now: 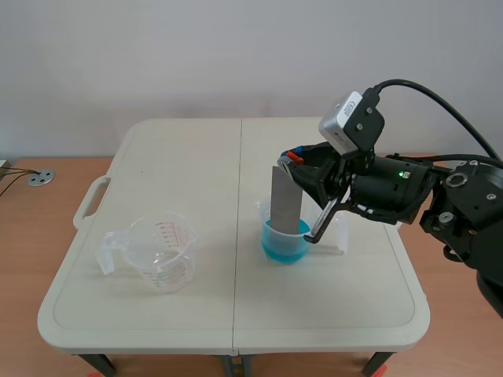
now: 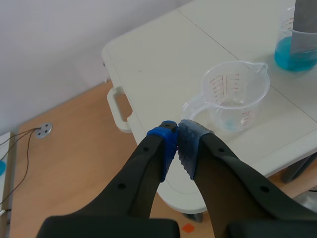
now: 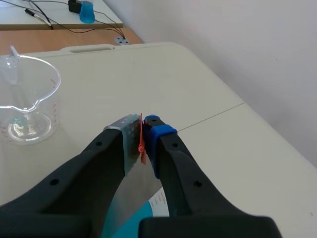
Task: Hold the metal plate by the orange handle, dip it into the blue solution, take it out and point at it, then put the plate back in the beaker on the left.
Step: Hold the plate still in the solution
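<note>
left gripper: nearest. Closed tip to tip, nothing held. Hangs short of the table, pointing toward its left part and the empty beaker. Not seen in the scene view.
empty beaker: clear with red graduations. Upright on the table's left half, handle toward the left edge.
blue beaker: upright just right of the table's centre seam, well apart from the empty beaker. Blue solution fills its lower part.
metal plate: grey, standing near upright. Lower end is in the blue solution, upper end well above the rim.
orange handle: at the plate's top end, thin, only an edge of it shows.
right gripper: arm comes in from the right, gripper above the blue beaker. Clamped on the orange handle, carrying the plate.
floor: wood. A round metal disc with a cable lies left of the table.
wall: plain white, behind the table's far edge.
</note>
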Available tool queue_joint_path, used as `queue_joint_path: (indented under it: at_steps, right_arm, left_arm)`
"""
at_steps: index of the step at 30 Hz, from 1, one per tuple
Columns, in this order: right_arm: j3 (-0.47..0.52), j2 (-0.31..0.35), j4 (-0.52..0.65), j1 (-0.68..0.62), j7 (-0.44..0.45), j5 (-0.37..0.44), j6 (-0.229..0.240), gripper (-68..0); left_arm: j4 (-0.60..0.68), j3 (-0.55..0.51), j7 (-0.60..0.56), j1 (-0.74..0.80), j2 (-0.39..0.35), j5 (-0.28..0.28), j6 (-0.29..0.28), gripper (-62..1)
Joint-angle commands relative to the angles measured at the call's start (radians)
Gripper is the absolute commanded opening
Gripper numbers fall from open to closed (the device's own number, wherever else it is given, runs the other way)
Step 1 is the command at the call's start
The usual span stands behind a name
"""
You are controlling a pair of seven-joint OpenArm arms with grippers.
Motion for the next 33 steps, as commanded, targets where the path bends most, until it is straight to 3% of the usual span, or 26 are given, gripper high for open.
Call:
queue_joint_path:
  at_steps: [1, 33]
  right_arm:
    - [0.002, 0.008, 0.003, 0.018, 0.002, -0.001, 0.003, -66.5]
    - [0.003, 0.012, 0.005, 0.018, 0.026, -0.001, 0.004, -66.4]
  left_arm:
    - [0.014, -0.005, -0.01, 0.002, -0.006, -0.01, 0.005, -56.0]
    - [0.014, -0.005, -0.01, 0.002, -0.006, -0.01, 0.005, -56.0]
